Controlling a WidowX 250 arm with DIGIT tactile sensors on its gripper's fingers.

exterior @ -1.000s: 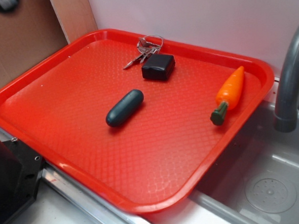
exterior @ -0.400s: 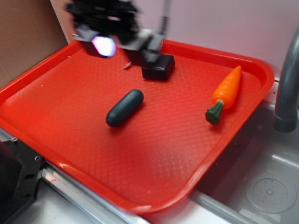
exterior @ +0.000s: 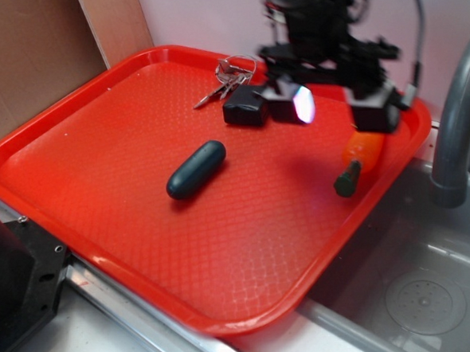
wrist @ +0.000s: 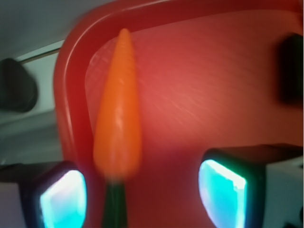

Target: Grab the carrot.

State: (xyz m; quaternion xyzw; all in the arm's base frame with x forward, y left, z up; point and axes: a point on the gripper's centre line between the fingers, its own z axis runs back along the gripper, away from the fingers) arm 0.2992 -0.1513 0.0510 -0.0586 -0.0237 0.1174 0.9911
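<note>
Your black gripper (exterior: 334,102) hung w/ jaws apart over glossy orange plastic carrot (exterior: 361,150), near red plastic tray (exterior: 97,144) rim, not gripping.

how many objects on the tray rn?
4: dark green capsule mid-tray, keys and black fob at the back, carrot by the right rim. Gripper may hide more.

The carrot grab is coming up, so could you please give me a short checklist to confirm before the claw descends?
1. Claw open: ok, pads apart.
2. Carrot between the pads: ok, but it lies closer to one pad, off centre.
3. Carrot flat on the red tray: ok.
4. Clear of the tray rim: cannot tell, the carrot lies near it.
5. Black box and green capsule out of the way: ok.
</note>
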